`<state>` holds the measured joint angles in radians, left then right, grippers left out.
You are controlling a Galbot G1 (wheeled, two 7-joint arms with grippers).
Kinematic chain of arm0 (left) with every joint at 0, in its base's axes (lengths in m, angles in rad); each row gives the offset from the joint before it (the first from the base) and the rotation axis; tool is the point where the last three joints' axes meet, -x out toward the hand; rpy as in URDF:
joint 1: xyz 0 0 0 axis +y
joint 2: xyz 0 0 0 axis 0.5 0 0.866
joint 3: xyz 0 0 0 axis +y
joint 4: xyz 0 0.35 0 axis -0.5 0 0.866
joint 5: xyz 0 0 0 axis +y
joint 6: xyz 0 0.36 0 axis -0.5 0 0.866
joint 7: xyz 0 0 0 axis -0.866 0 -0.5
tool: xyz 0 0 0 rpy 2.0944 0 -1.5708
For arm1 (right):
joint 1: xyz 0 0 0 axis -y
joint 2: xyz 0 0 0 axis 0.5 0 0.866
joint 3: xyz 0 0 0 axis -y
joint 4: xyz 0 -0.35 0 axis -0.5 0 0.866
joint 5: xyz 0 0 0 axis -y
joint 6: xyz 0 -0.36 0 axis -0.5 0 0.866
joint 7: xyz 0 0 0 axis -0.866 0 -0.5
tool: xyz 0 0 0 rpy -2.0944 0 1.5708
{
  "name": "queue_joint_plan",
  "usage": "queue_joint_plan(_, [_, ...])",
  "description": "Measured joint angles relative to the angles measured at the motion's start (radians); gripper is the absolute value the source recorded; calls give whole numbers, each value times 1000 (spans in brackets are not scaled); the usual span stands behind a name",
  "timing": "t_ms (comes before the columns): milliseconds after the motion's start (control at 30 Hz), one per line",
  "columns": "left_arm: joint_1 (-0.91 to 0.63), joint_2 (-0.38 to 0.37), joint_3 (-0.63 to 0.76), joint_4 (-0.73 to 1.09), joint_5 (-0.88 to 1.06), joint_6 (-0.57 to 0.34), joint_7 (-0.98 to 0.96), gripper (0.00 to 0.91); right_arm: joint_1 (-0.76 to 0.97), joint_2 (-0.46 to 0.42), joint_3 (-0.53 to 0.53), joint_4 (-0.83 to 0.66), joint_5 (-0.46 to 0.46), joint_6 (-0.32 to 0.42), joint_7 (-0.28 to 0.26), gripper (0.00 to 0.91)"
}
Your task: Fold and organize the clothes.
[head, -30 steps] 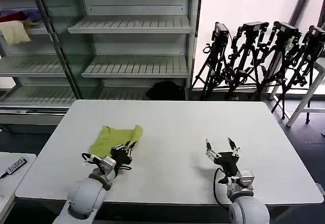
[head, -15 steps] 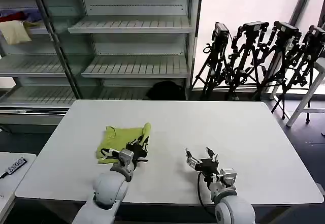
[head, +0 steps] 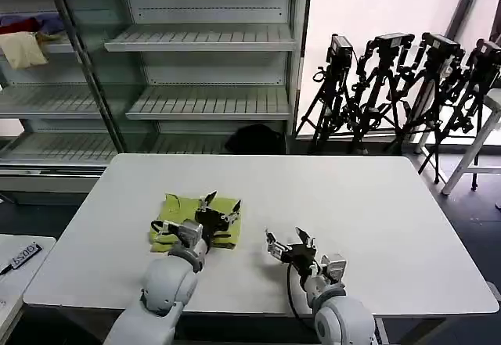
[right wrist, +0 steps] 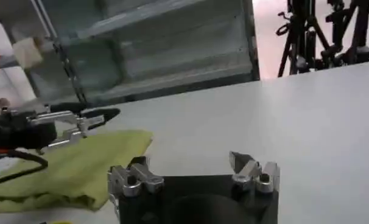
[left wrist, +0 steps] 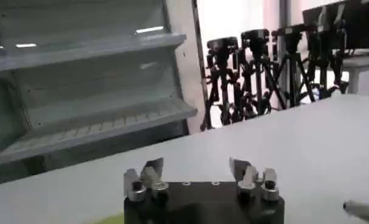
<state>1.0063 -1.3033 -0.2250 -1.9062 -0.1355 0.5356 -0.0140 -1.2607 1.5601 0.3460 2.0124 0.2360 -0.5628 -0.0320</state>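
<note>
The folded T-shirt (head: 192, 221) lies on the bench (head: 376, 204). The left tool (head: 220, 206), jaws apart, hovers above it. The right tool (head: 286, 242), jaws apart, waits nearby.

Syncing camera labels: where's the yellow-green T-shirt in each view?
Head view: the T-shirt lies folded on the white table's near-left part, under the left end effector, which is open.
Left wrist view: just a yellow-green sliver at the bottom edge, beside the end effector's body.
Right wrist view: the shirt is at lower left, beyond the open right end effector.
Shared landmark: the black tripods behind the table.
</note>
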Motion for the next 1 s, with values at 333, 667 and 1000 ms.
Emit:
queue_joint_plan(333, [38,73,-166,-41,-79,-44,30,907,88,12,-74,-91,122,-10,83,907])
queue_joint_plan(667, [116,129,-392,-1,-195,-98,92,907,187,44,-133,-198,227,-14,176,907])
queue_joint_plan(1000, [194,121,-477,12,-246,-134,116,907,252,49,-170,-278,279,-17,232,595])
